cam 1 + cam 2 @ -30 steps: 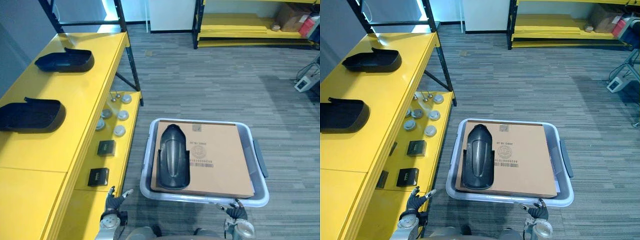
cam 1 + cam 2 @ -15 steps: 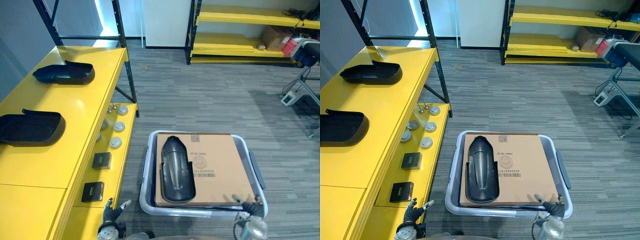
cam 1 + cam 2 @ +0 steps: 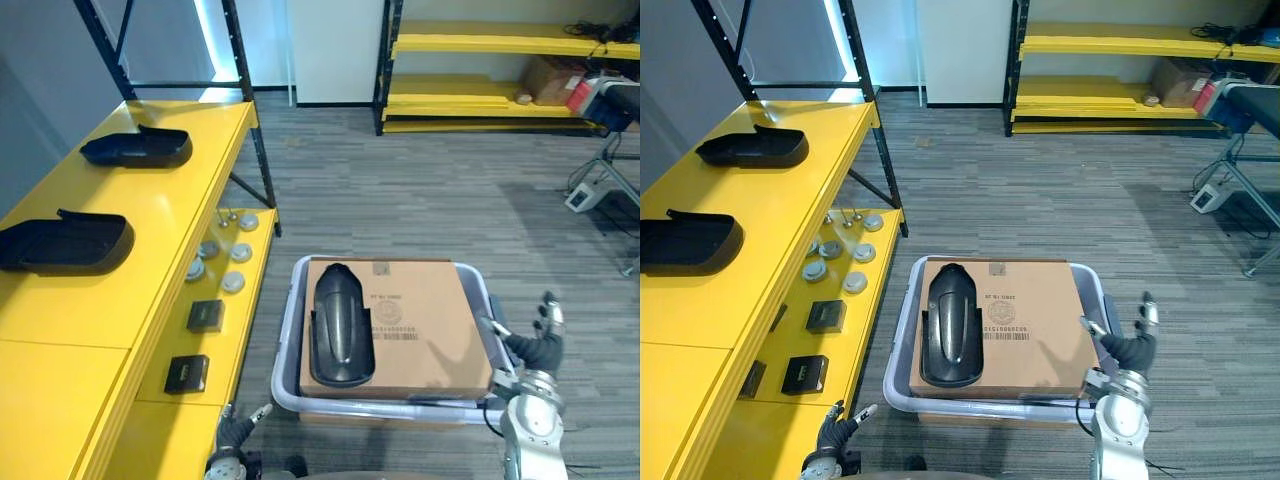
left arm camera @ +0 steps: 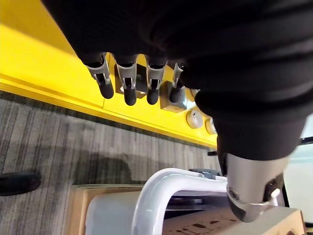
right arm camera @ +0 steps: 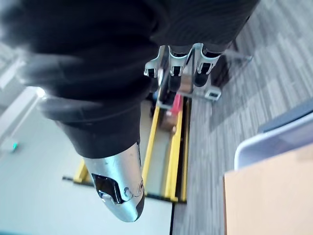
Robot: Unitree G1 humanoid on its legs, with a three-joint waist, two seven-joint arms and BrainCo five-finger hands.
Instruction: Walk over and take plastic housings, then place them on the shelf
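Task stage: two housings lie on the shelf top; one waits in the bin, in neither hand.
Far shelf housing (image 3: 137, 148): black, at the far end of the shelf (image 3: 150, 230) top.
Near shelf housing (image 3: 65, 242): black, nearer along the same top, well apart from the far one.
Bin housing (image 3: 341, 325): black, lengthwise on the cardboard's left part, untouched.
Cardboard (image 3: 425, 325): closed box in the bin (image 3: 283, 375), nearly covering its mouth.
Left to do, as judged: grasp the bin housing, carry it left, set it on the shelf top.
Right hand (image 3: 538, 345): raised just beside the bin's right rim, fingers spread wide, empty.
Left hand (image 3: 238, 428): low, between the bin's near-left corner and the shelf's lower tier; fingers (image 4: 129, 90) straight, empty.
Open room on shelf: bare yellow between the two housings, and a wide bare stretch nearer than the near one.
Lower tier (image 3: 200, 345): black boxes (image 3: 205, 315) and round discs (image 3: 233, 282); it juts toward the bin, leaving a narrow strip of floor.
Edges to mind: the shelf top's front edge; the black post (image 3: 255, 120) at the far corner; the bin's raised rim.
Floor (image 3: 420, 200): open beyond and to the right of the bin; a far rack (image 3: 490, 60) stands well apart.
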